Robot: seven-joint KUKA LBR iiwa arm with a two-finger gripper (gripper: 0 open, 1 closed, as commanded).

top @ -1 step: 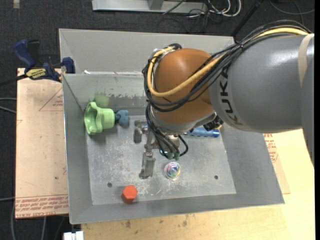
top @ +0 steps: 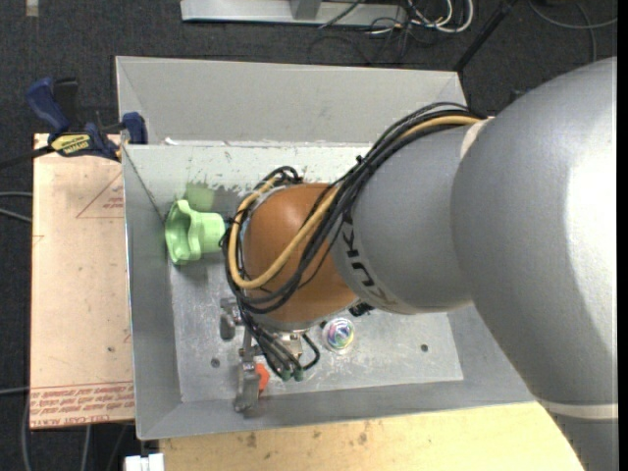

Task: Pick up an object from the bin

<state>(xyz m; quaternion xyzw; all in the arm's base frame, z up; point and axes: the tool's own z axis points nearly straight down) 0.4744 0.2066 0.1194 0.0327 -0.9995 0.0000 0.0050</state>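
Currently the end effector (top: 249,386) is lowered at the bin's (top: 147,292) 7 o'clock edge, presumably for a floor-level grab; spread or pressed cannot be told.

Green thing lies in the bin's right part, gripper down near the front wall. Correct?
No. The camera view shows the green thing in the left part of the bin, not the right. The gripper is down near the front wall, as stated.
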